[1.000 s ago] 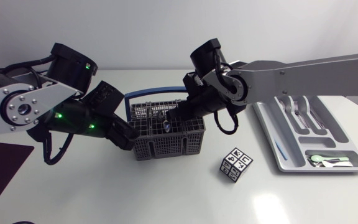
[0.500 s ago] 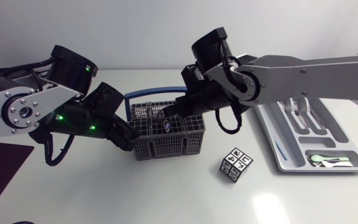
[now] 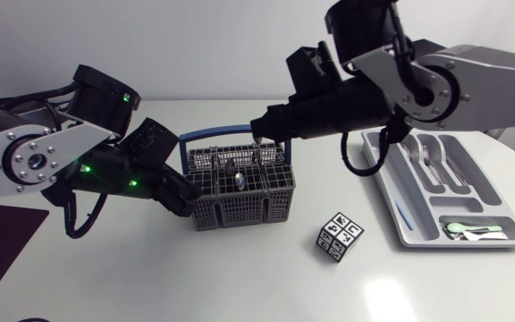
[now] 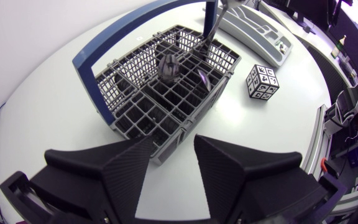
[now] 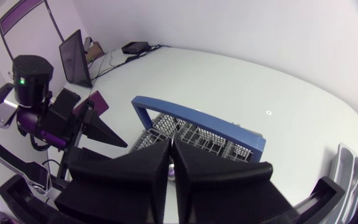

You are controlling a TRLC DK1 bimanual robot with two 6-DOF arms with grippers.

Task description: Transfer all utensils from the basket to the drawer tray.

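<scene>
White table [image 3: 195, 277]: left claw [image 4: 171, 149] wide by basket [image 3: 240, 204]; right claw [image 5: 171, 144] pinches (seemingly) a utensil [image 4: 211, 22].

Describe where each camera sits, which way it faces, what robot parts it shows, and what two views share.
Head view: above the table, looking down on basket and drawer tray; left arm and right arm show.
Left wrist view: on the left arm, facing the basket; open left end effector shows.
Right wrist view: on the right arm, over the basket; right end effector shows.
Shared: both wrist views show the blue handle.
</scene>
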